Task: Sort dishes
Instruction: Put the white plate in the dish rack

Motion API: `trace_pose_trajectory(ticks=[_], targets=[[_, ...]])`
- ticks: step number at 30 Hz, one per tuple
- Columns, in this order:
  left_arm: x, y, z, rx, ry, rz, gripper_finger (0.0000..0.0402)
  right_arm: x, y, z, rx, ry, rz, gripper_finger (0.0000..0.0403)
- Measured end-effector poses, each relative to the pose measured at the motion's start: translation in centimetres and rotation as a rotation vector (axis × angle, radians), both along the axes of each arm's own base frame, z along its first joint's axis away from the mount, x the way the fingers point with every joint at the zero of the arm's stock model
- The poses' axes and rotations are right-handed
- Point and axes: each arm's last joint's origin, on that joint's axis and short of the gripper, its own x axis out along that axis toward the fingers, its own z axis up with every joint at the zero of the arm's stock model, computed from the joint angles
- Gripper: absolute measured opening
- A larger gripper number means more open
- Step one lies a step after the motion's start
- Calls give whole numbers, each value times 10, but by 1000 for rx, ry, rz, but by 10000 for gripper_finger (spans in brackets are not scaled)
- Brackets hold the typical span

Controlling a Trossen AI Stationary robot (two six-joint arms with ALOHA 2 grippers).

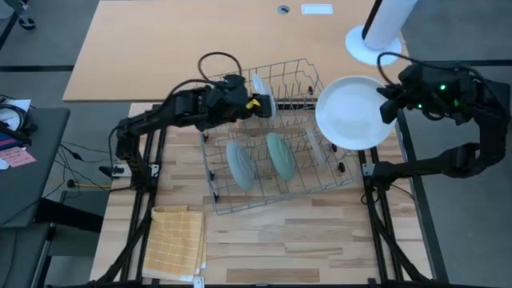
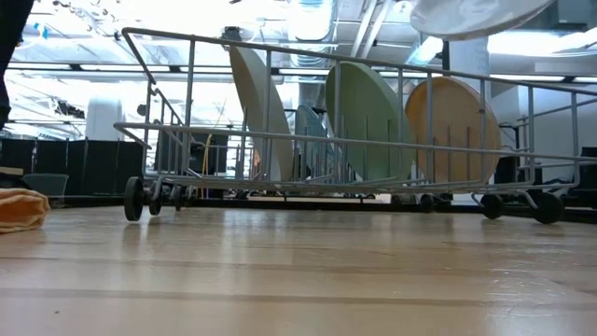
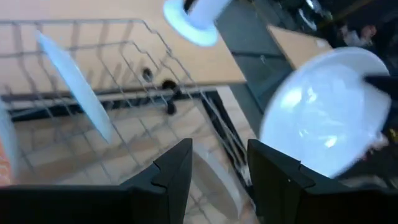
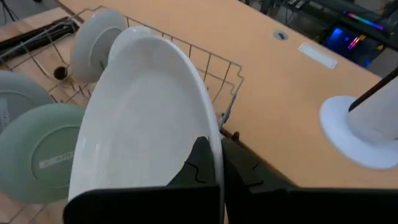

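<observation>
Above rack (image 1: 276,136): right tool (image 4: 221,163) clamping white plate (image 1: 354,112)

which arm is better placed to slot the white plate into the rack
The right. Its gripper is shut on the white plate, held above the wire rack's right end. The left gripper hangs open and empty over the rack's far-left corner.

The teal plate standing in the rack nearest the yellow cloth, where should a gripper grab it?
Probably the teal plate's top rim, coming straight down. It stands on edge between the rack wires, so only its upper edge is free; fingers should straddle the thin rim.
</observation>
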Motion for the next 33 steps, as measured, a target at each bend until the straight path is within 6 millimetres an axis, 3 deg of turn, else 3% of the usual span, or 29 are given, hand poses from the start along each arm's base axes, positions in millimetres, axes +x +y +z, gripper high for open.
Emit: trace_pose_trajectory(ticks=[8,15,21,28,33], targets=[[14,-3,2,5,-73,-95,160,-15,9,-2,47,-138,7,0],[20,-7,16,92,-167,-272,208,-13,12,7,42,-269,94,0],[21,-5,24,123,-238,-275,246,0,12,17,17,-352,197,0],[20,6,24,-33,-327,-262,247,19,9,21,14,-385,236,0],[21,6,25,-23,-335,-275,247,36,4,17,30,-332,233,0]])
